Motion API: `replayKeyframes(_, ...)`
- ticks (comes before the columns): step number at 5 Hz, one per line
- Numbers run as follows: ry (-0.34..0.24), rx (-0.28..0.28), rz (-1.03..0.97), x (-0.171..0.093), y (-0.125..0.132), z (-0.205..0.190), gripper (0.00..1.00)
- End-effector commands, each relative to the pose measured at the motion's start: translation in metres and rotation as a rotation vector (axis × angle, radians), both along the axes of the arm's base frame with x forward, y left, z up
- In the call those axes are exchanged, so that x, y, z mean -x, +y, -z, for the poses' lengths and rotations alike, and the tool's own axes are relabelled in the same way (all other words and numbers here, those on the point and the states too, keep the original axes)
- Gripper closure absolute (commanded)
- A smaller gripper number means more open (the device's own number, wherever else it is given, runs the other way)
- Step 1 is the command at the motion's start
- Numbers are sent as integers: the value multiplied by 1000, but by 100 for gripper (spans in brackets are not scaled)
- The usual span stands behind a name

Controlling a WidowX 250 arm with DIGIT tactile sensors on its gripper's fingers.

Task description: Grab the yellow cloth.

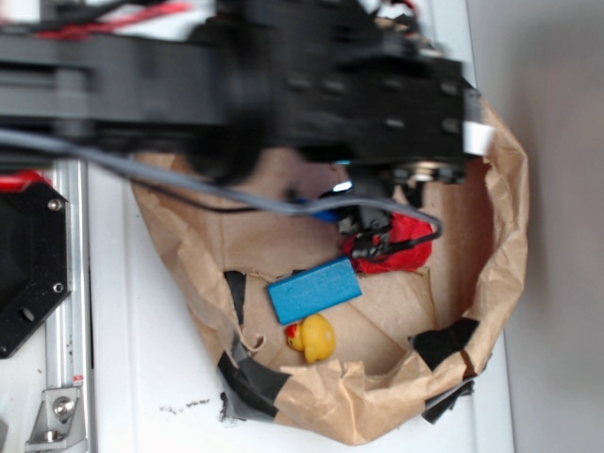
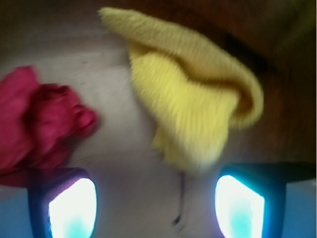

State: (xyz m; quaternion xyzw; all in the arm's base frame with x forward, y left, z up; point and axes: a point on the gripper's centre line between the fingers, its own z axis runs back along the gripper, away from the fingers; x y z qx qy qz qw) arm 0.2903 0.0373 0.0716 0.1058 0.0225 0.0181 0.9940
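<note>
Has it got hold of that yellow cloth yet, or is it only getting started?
Not yet. Done: the arm is over the paper bag. In hand: the gripper is open, with the yellow cloth just ahead and the red wad off to one side. Left: closing on the cloth and lifting.

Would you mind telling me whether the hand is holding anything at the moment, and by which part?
Nothing is held: the hand is open, with the yellow cloth lying ahead of its fingers.

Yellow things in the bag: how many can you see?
2: the yellow cloth ahead of the end effector in the wrist view, and a rubber duck below the blue block. The arm may hide others.
</note>
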Motion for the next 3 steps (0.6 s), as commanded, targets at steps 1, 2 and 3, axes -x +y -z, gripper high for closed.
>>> replayKeyframes(1,22,-73,115,3,-2,-22,0)
replayKeyframes(2,67,-118,139,-2,11,-4,0)
replayKeyframes(3,130,-113,163,-9,23,22,0)
